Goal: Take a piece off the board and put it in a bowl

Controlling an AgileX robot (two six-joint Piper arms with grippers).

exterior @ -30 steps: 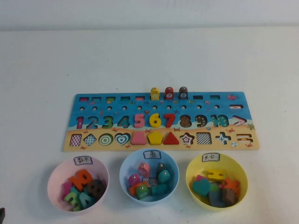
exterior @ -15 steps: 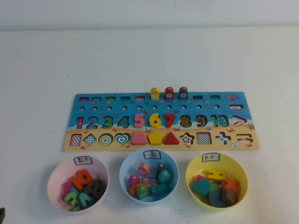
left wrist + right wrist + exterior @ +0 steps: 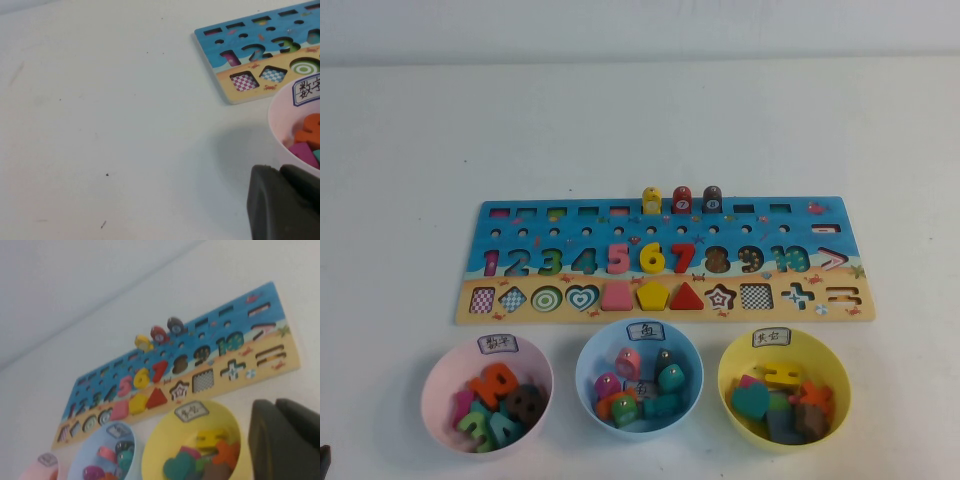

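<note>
Bowls sit in a row ahead of my right gripper (image 3: 285, 440), whose fingers are shut on nothing: the yellow bowl (image 3: 150, 450) nearest, the light blue bowl (image 3: 588, 352) next. Beyond them lies the board (image 3: 480, 225), the dark brown piece (image 3: 712, 198) upright on its far edge beside the red peg (image 3: 682, 199). My left gripper (image 3: 285, 202) hangs beside the pink bowl (image 3: 278, 117); it too is shut on nothing.
</note>
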